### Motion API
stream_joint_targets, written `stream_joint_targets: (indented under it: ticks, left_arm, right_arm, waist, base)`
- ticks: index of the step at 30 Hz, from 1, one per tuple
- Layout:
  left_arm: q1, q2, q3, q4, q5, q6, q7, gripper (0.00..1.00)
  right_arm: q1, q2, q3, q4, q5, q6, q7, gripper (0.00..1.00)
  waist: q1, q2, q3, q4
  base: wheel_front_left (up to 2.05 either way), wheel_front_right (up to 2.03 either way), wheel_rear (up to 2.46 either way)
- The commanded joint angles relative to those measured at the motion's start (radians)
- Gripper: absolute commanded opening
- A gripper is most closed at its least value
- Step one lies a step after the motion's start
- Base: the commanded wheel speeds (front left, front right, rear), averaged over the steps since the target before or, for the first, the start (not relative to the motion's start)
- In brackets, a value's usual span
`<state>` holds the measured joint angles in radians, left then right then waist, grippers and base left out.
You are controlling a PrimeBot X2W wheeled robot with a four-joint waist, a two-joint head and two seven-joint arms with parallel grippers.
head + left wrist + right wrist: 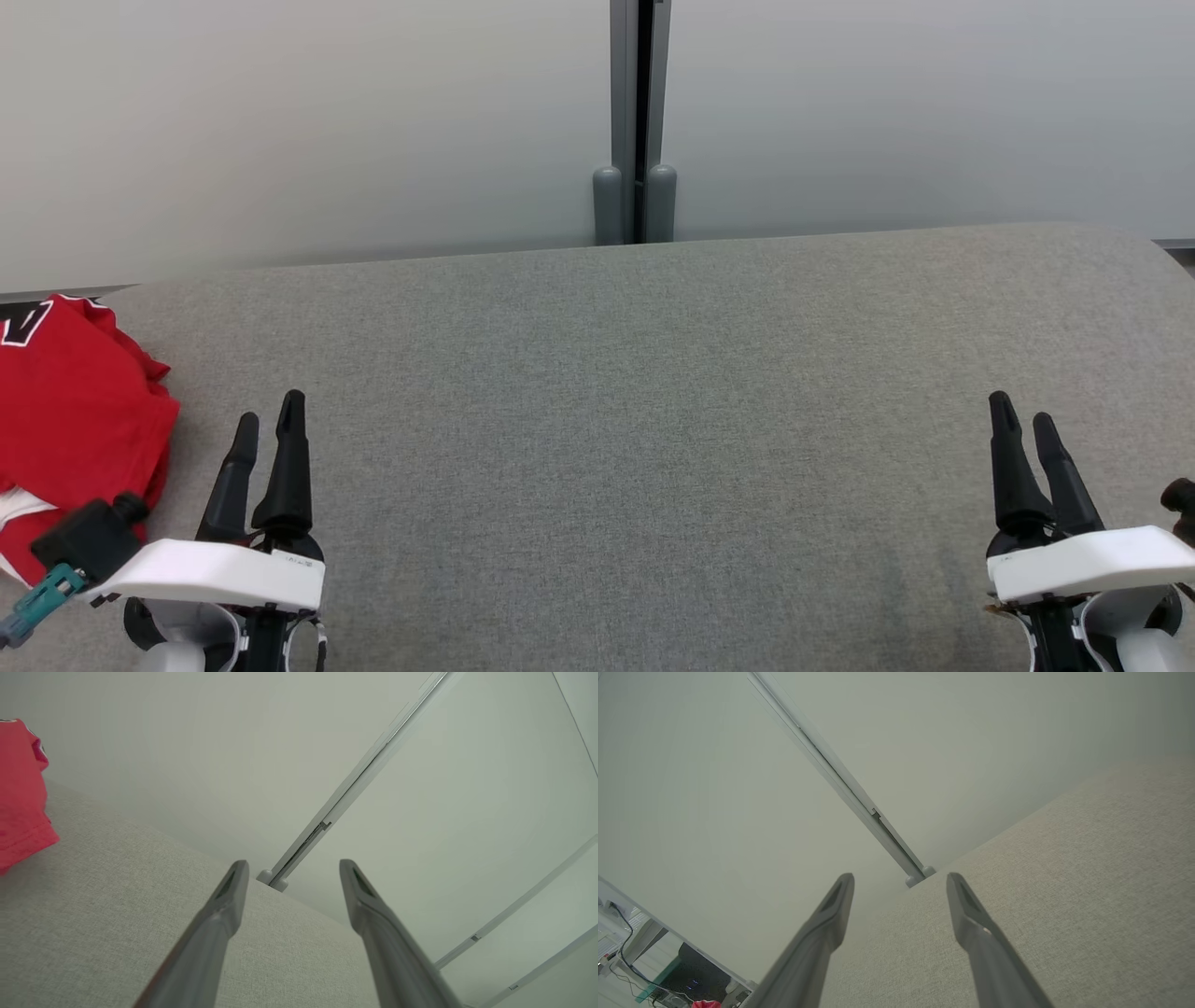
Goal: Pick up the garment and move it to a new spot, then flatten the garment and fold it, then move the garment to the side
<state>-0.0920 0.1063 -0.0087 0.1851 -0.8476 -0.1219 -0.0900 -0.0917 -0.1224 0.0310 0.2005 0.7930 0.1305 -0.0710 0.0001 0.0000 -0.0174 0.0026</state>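
The garment (75,411) is a red shirt with white trim, lying bunched at the left edge of the grey fabric table (635,448). In the left wrist view the garment (21,798) shows at the far left edge. My left gripper (269,422) hovers just right of the garment, open, with nothing between its fingers; the same gripper (290,865) shows its two fingers spread over the table. Far off at the lower right, my right gripper (1022,411) is open and empty, and the right gripper (901,879) points toward the table's back edge.
A pale wall with a grey vertical post (637,121) stands behind the table's far edge. The table's rounded right corner (1148,245) curves off near the wall. Cables and furniture (640,952) show past a panel at the right wrist view's lower left.
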Motion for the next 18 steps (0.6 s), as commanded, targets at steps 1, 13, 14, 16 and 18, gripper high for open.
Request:
stream_joint_targets:
  ticks: [1, 13, 14, 16, 18]
  left_arm:
    - [-0.012, 0.008, -0.001, -0.011, 0.035, 0.004, -0.009, 1.00]
    - [-0.003, 0.016, -0.022, 0.031, 0.213, 0.015, -0.045, 1.00]
    - [-0.002, 0.016, -0.023, 0.036, 0.226, 0.017, -0.047, 1.00]
    - [-0.002, 0.016, -0.027, 0.043, 0.251, 0.019, -0.053, 1.00]
    - [-0.001, 0.017, -0.030, 0.051, 0.277, 0.021, -0.058, 1.00]
  right_arm:
    - [-0.010, -0.010, 0.004, -0.010, -0.034, 0.000, -0.011, 1.00]
    - [-0.001, -0.012, 0.030, 0.013, -0.198, 0.000, -0.024, 1.00]
    - [-0.001, -0.013, 0.032, 0.015, -0.212, 0.000, -0.026, 1.00]
    - [0.001, -0.013, 0.032, 0.018, -0.236, 0.000, -0.031, 1.00]
    - [0.003, -0.013, 0.032, 0.019, -0.259, 0.000, -0.034, 1.00]
  waist:
    - [-0.0001, 0.0000, -0.001, 0.000]
    - [-0.0001, 0.0000, -0.005, -0.001]
    - [-0.0001, 0.0000, -0.006, 0.000]
    - [-0.0001, 0.0000, -0.008, 0.000]
    - [-0.0001, 0.0000, -0.009, 0.001]
  base:
    - [0.00, 0.00, 0.00]
    - [0.00, 0.00, 0.00]
    - [0.00, 0.00, 0.00]
    - [0.00, 0.00, 0.00]
    - [0.00, 0.00, 0.00]
